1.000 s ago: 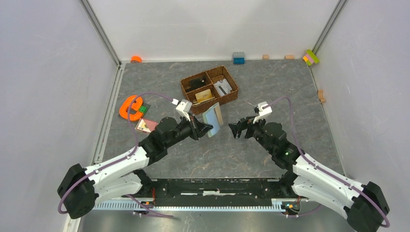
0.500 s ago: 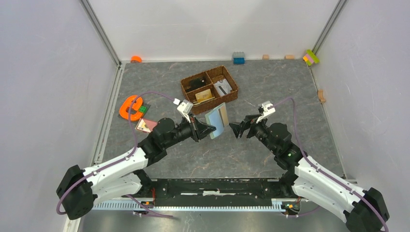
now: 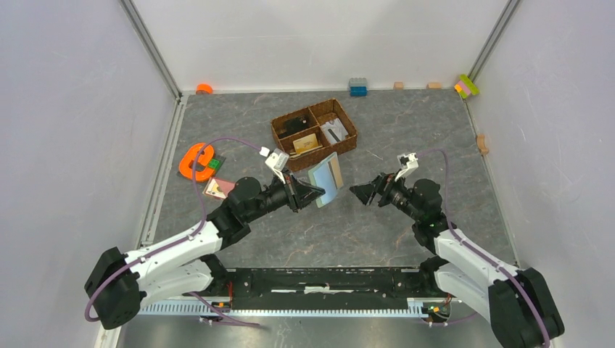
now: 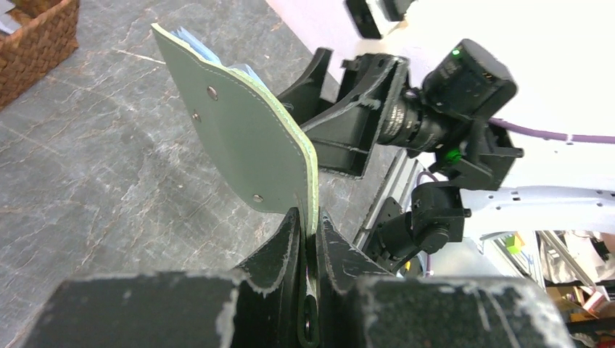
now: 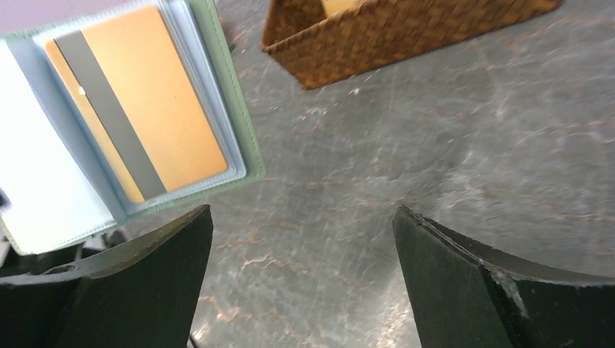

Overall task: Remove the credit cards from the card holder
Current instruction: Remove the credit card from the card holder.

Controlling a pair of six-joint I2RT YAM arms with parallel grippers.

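Observation:
My left gripper [image 3: 310,193] is shut on the edge of the card holder [image 3: 326,179], a sage-green wallet held open and upright above the floor; its green back shows in the left wrist view [image 4: 239,130], pinched between my fingers [image 4: 290,239]. Its pale blue inside faces my right gripper, with a tan-orange credit card [image 5: 138,123] with a dark stripe in a clear slot. My right gripper [image 3: 360,193] is open and empty, a short way right of the wallet. A pinkish-brown card [image 3: 217,188] lies on the floor left of my left arm.
A brown wicker divided basket [image 3: 314,133] with small items stands just behind the wallet. An orange letter-e shape [image 3: 196,161] lies at the left. Small blocks [image 3: 357,86] line the back wall and the right edge [image 3: 468,85].
My right gripper has stayed in about the same place and turned. My left gripper holds the wallet in about the same place.

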